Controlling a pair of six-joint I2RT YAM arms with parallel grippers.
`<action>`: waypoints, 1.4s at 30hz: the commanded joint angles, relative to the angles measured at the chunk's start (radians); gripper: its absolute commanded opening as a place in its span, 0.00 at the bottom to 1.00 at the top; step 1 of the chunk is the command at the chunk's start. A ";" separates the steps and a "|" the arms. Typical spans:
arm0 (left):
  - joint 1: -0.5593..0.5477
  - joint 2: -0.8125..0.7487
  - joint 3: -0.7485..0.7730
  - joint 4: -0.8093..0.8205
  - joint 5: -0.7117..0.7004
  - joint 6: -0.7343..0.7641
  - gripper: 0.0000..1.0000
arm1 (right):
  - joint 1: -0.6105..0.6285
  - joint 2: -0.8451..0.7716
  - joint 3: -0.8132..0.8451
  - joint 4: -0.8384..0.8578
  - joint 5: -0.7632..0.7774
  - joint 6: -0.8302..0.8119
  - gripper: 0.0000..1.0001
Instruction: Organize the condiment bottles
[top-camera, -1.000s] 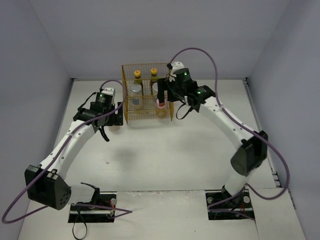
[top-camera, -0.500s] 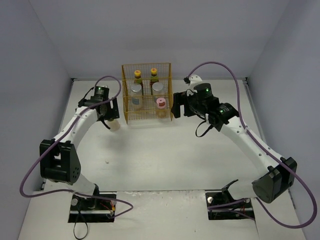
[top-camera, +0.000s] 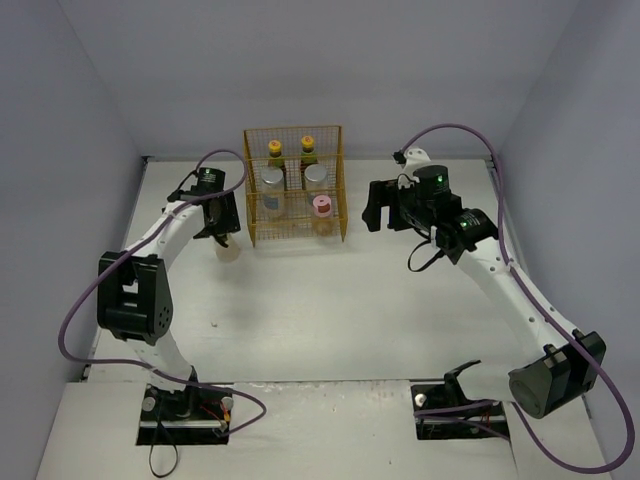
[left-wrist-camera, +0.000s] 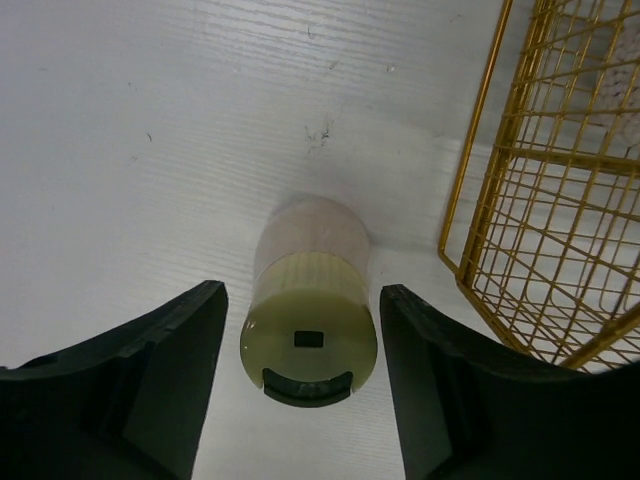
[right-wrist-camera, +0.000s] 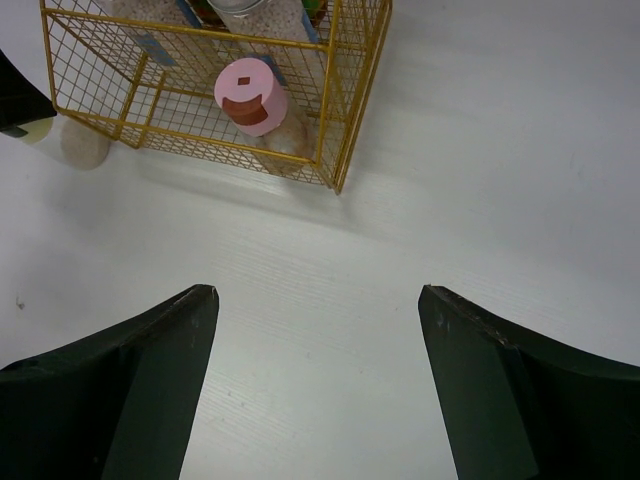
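Observation:
The yellow wire rack (top-camera: 295, 228) holds two dark bottles with yellow caps (top-camera: 275, 148) at the back, two silver-lidded jars (top-camera: 272, 178) in the middle and a pink-capped beige bottle (top-camera: 323, 205) at the front right, which also shows in the right wrist view (right-wrist-camera: 250, 97). A beige bottle with a yellow-green cap (left-wrist-camera: 308, 345) stands on the table just left of the rack (left-wrist-camera: 545, 200). My left gripper (left-wrist-camera: 300, 300) is open and straddles this bottle, with a gap on each side. My right gripper (right-wrist-camera: 315, 295) is open and empty over bare table, right of the rack (right-wrist-camera: 340, 120).
The rack stands at the back middle of the white table (top-camera: 320, 300), by the grey back wall. Its front left slot holds nothing. Grey walls close in both sides. Purple cables loop off both arms.
My right gripper has pulled back to the right, out of the rack, leaving the pink-capped bottle inside. My left arm has folded up, and its gripper has shifted slightly over the beige bottle.

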 joint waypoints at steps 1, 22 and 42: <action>-0.002 -0.019 0.041 0.027 -0.012 -0.017 0.60 | -0.009 -0.033 -0.007 0.047 -0.017 -0.005 0.84; -0.198 -0.040 0.654 -0.482 0.009 -0.058 0.01 | -0.012 -0.070 0.002 0.030 -0.015 0.007 0.84; -0.332 0.176 0.731 -0.249 -0.027 -0.080 0.01 | -0.012 -0.145 -0.036 -0.020 0.054 0.019 0.84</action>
